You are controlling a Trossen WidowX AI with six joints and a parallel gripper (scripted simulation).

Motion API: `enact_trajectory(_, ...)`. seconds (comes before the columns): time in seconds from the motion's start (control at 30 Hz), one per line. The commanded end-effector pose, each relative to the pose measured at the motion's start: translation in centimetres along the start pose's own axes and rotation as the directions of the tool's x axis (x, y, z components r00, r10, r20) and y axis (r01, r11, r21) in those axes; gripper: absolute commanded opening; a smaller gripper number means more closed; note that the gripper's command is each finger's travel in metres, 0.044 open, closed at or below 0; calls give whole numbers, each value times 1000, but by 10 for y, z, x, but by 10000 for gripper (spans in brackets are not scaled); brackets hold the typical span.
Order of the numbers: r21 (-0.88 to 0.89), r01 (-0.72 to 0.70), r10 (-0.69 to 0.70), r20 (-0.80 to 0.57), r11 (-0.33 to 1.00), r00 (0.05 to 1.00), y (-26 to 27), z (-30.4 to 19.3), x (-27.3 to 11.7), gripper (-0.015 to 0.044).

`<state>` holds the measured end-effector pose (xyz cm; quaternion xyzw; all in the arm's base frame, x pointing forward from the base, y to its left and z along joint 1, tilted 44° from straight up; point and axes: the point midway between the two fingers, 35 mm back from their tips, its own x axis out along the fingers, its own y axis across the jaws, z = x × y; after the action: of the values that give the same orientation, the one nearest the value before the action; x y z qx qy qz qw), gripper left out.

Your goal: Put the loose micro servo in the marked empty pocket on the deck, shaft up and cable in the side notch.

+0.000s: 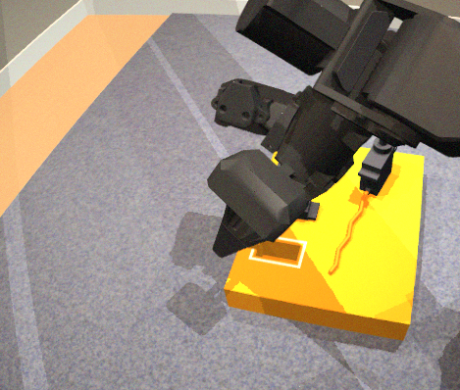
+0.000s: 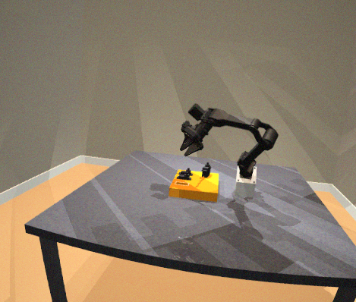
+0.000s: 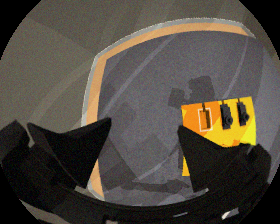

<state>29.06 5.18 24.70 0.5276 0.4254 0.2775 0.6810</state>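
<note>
Gripper open, empty, above deck | servo apparently upright on deck

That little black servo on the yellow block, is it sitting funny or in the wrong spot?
Yes. The servo stands loose on top of the deck, near its far edge, its orange cable trailing across the surface. The white-outlined pocket is empty. The open gripper hangs above, holding nothing.

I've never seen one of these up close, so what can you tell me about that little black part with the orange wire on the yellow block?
The little black part is a small boxy motor, plastic-looking, standing upright near the yellow block's far edge. A thin wavy orange wire trails from its base across the block's top. Nothing grips it: the claw hangs open well above. The white-outlined pocket lies empty, apart from it.
</note>
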Motion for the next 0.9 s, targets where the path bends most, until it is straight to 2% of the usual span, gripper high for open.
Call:
enact_trajectory(0.0,-4,2,-2,1,1000,1000,-1,0,0,426)
enact_trajectory(0.03,-13,7,-7,3,1000,1000,-2,1,0,440)
enact_trajectory(0.27,-69,86,-84,36,994,996,-29,15,-2,440)
enact_trajectory(0.57,-295,202,-199,41,934,979,-72,30,-6,440)
enact_trajectory(0.87,-512,270,-307,13,815,952,-117,36,-14,440)
